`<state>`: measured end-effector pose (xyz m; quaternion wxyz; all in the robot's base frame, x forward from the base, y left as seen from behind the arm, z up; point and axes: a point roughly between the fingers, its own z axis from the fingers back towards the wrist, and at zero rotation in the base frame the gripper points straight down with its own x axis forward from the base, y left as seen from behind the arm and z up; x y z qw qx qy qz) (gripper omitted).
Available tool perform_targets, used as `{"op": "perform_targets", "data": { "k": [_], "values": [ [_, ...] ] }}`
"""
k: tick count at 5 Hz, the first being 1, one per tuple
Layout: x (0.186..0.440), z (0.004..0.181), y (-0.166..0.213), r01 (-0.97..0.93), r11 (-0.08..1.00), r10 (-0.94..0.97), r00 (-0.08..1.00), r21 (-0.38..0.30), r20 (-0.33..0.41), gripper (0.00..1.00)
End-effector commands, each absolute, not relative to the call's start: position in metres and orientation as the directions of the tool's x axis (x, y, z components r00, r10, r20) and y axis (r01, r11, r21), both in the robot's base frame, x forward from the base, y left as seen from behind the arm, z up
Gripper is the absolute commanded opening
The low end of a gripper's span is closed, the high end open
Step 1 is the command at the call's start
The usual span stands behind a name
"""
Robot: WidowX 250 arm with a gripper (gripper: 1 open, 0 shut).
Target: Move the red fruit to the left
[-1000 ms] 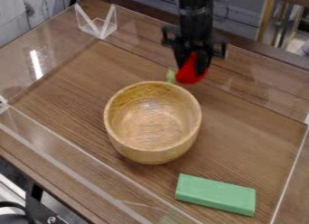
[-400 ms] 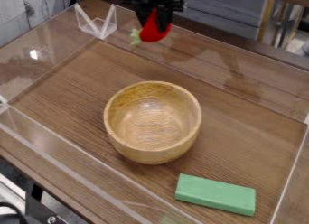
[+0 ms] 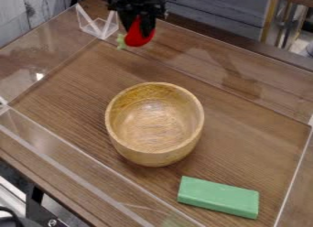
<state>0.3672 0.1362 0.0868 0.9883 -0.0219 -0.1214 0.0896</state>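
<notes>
You've got the hand (image 3: 138,31) up in the far left corner of the desk (image 3: 244,93), clamped around the red fruit (image 3: 139,33), which hangs just off the wood beside the clear plastic wall. Moving right, the wooden bowl (image 3: 154,123) sits mid-desk with nothing in it, well apart from the fruit. Front right lies the flat green block (image 3: 219,196).

No lettering to read anywhere here: no label, brand, number or sign shows on any surface in view.
</notes>
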Motion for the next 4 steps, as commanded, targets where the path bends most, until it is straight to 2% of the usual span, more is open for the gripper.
{"op": "perform_targets", "data": {
  "k": [1, 2, 3, 4],
  "values": [
    [0.376, 0.101, 0.152, -0.172, 0.984, 0.176, 0.937, -0.037, 0.301, 0.0],
    [0.376, 0.096, 0.156, -0.177, 0.984, 0.18, 0.939, -0.035, 0.294, 1.0],
    [0.375, 0.094, 0.158, -0.182, 0.983, 0.185, 0.939, -0.037, 0.29, 1.0],
    [0.372, 0.08, 0.157, -0.183, 0.983, 0.183, 0.944, -0.027, 0.274, 1.0]
  ]
}}
